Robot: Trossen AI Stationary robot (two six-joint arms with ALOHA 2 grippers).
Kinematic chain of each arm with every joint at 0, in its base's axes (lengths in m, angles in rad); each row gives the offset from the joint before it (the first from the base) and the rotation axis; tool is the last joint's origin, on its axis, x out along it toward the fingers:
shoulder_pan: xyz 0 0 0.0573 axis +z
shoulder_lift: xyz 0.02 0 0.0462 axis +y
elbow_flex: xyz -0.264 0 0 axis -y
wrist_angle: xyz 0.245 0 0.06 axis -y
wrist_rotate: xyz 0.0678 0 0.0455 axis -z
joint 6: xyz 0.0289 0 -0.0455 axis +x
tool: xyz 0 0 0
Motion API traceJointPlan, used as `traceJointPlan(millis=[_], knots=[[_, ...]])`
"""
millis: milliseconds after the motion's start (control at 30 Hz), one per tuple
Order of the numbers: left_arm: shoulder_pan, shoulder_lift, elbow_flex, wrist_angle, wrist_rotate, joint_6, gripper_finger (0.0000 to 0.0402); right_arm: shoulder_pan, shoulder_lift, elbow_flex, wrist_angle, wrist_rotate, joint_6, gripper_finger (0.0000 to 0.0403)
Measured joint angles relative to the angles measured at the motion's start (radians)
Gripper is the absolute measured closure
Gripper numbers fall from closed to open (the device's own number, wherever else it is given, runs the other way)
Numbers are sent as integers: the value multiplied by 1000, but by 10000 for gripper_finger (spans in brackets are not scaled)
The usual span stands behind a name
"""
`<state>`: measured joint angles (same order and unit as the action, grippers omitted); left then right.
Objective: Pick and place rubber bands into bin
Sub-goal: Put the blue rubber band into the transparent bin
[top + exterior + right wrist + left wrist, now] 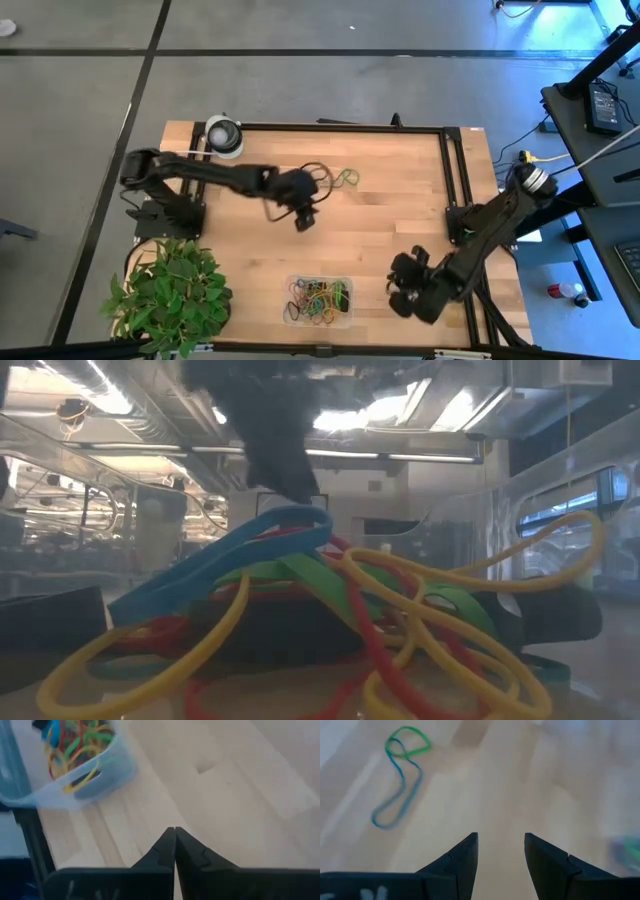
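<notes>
Your left gripper (305, 218) is mid-table, jaws apart and empty, just short of two loose bands (345, 178), a green one (409, 741) and a blue one (397, 795), overlapping on the wood. Your right gripper (403, 297) sits near the front edge, right of the bin (319, 300), jaws clenched on nothing. The bin is at front centre with a tangled pile of bands (75, 742) inside: red, yellow, green, blue. There's a plant (170, 295) at the front left corner.
</notes>
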<state>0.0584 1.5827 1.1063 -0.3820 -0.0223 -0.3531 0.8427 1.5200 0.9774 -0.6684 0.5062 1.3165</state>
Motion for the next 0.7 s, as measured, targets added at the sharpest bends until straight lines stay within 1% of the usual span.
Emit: traceJointPlan(millis=[67, 133, 200, 300, 400, 467, 533, 700], knots=[[47, 75, 73, -40, 25, 59, 247, -15, -47, -77, 74, 6, 47, 390], [81, 163, 165, -102, 24, 104, 247, -27, -81, -137, 137, 20, 89, 389], [114, 254, 262, -182, 18, 138, 247, -41, -101, -180, 189, 37, 97, 388], [159, 383, 399, -326, 0, 161, 247, -65, -115, -216, 242, 50, 97, 387], [196, 490, 504, -445, -12, 191, 247, -89, -114, -217, 246, 51, 95, 387], [215, 547, 552, -476, -12, 196, 247, -104, -114, -217, 243, 51, 93, 387], [229, 588, 583, -473, -12, 196, 247, -115, -114, -217, 243, 52, 93, 387], [249, 648, 609, -448, -13, 211, 247, -130, -114, -217, 241, 53, 93, 387]])
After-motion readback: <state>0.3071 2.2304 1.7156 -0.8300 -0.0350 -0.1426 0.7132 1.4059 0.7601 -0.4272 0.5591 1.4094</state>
